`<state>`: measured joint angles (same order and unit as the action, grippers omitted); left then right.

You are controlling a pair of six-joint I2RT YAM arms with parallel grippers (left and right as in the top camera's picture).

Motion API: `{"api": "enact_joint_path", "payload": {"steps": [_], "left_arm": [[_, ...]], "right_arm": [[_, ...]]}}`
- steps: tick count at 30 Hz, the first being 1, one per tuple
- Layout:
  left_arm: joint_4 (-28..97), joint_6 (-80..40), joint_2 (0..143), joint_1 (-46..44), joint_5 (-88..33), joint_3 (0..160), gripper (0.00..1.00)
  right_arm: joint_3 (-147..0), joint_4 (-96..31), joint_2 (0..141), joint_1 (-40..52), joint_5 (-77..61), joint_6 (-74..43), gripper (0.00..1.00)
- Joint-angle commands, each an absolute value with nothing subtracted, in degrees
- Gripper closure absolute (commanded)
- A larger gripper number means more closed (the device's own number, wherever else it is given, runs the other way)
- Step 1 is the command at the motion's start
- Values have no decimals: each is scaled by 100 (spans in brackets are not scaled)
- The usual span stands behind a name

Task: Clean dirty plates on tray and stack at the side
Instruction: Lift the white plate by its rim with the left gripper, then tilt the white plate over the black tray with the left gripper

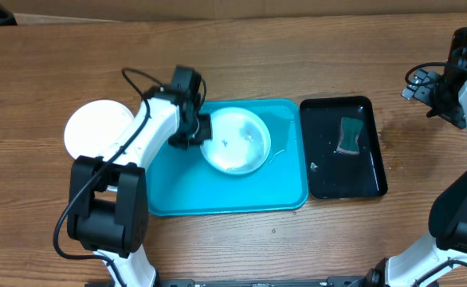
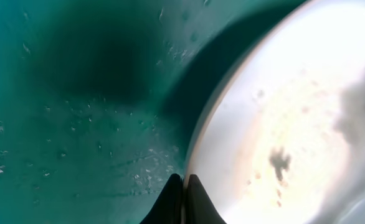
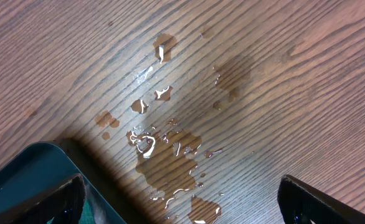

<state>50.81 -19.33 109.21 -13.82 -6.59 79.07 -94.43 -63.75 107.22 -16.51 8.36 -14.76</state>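
A pale plate with a light blue tint (image 1: 235, 140) lies on the turquoise tray (image 1: 217, 195) and carries a small black smear. My left gripper (image 1: 198, 132) is at its left rim. In the left wrist view the fingers (image 2: 184, 182) are shut on the rim of the plate (image 2: 282, 112), one on the tray side and one on the plate side, above the wet tray (image 2: 76, 112). A white plate (image 1: 96, 127) sits on the table left of the tray. The yellow-green plate is not in view. My right gripper (image 1: 425, 89) (image 3: 182, 199) is open and empty over the table.
A glossy black tray (image 1: 329, 179) with water and a green sponge (image 1: 349, 135) stands right of the turquoise tray; its corner shows in the right wrist view (image 3: 27, 174). Water puddles (image 3: 170, 155) lie on the wooden table under my right gripper.
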Motion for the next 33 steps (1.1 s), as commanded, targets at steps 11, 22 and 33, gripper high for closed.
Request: {"api": "enact_joint_path", "payload": {"steps": [11, 22, 33], "left_arm": [[5367, -1992, 10932, -1815, -663, 10075, 96], [4239, -2099, 10940, -3647, 552, 10075, 96], [3854, -1116, 10938, -5468, 4134, 10077, 96]], "right_arm": [[-9456, -6353, 10641, -1673, 875, -1496, 0], [-9456, -6353, 10641, -1673, 875, -1496, 0], [-9456, -6353, 10641, -1673, 875, -1496, 0]]}}
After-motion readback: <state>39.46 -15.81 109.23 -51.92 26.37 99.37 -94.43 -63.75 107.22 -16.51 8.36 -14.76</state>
